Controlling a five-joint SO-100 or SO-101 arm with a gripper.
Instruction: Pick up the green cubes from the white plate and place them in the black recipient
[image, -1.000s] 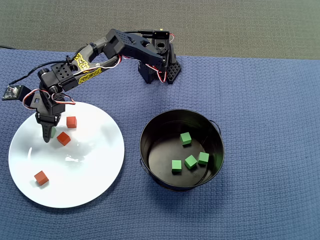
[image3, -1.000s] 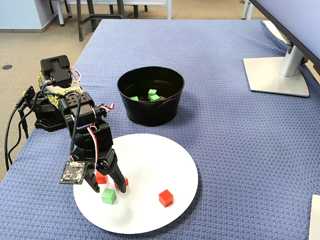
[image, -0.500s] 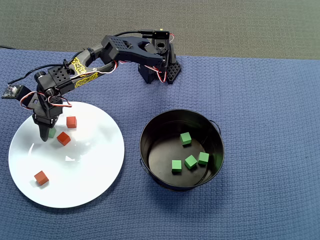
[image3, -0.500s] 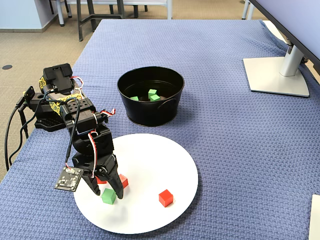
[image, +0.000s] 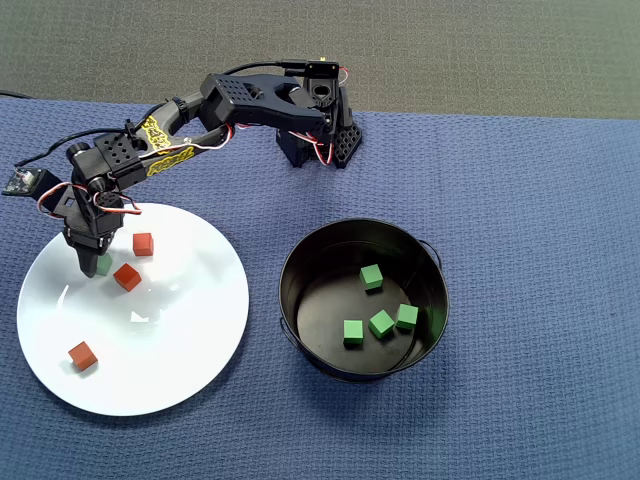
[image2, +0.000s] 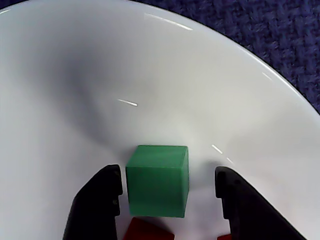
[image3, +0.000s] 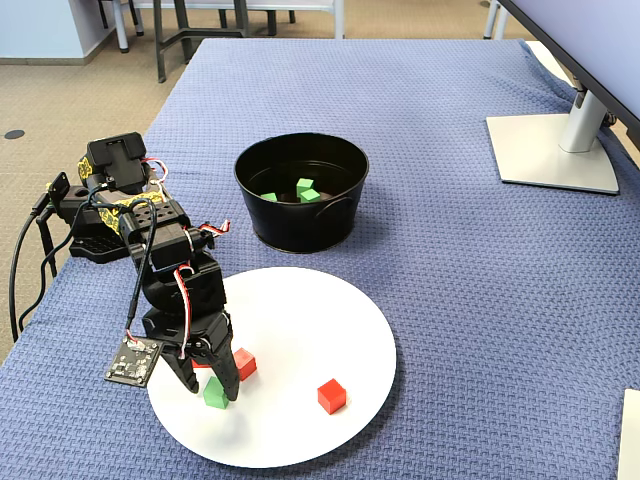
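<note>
While four green cubes (image: 378, 312) already lie in the black bucket (image: 300, 262), your gripper (image2: 167, 187) has its jaws spread around the last green cube (image2: 158, 180) on the white plate (image: 190, 350), a finger on each side and neither touching it yet. You're low and centred because the grasp needs both flat faces. Watch the nearest red-orange cube (image2: 148, 231) (just below the green one in the wrist view); two more red-orange cubes (image: 143, 244) (image: 82, 355) sit apart. The plate's rim lies close on the overhead view's left, so lift straight up. Open cloth separates plate and bucket.
</note>
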